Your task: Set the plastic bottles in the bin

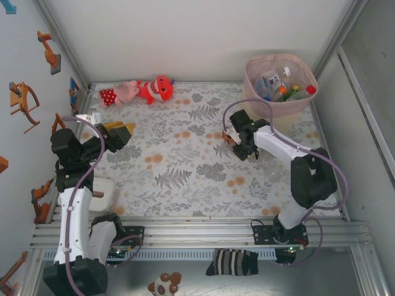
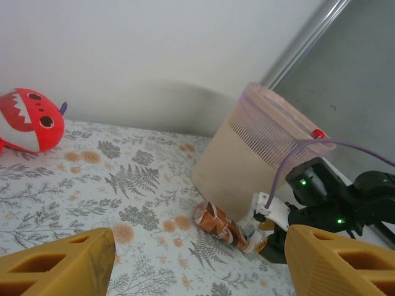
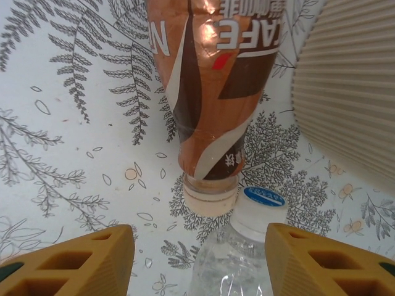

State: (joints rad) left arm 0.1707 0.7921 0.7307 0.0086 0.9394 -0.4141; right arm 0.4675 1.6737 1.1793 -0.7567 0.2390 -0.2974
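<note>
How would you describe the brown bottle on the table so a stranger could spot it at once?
Start at the tall pink-and-cream bin in the far right corner of the table. At its foot lies the brown bottle, wrapped in a shiny brown-and-orange label. The clear bottle by its cap is see-through, blue-topped.

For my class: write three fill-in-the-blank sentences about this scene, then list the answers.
The brown-labelled bottle lies on the table beside the tall round ____.
The toothy plush toy is coloured ____.
The left claw holds ____.
Answers: bin, red, nothing.
</note>
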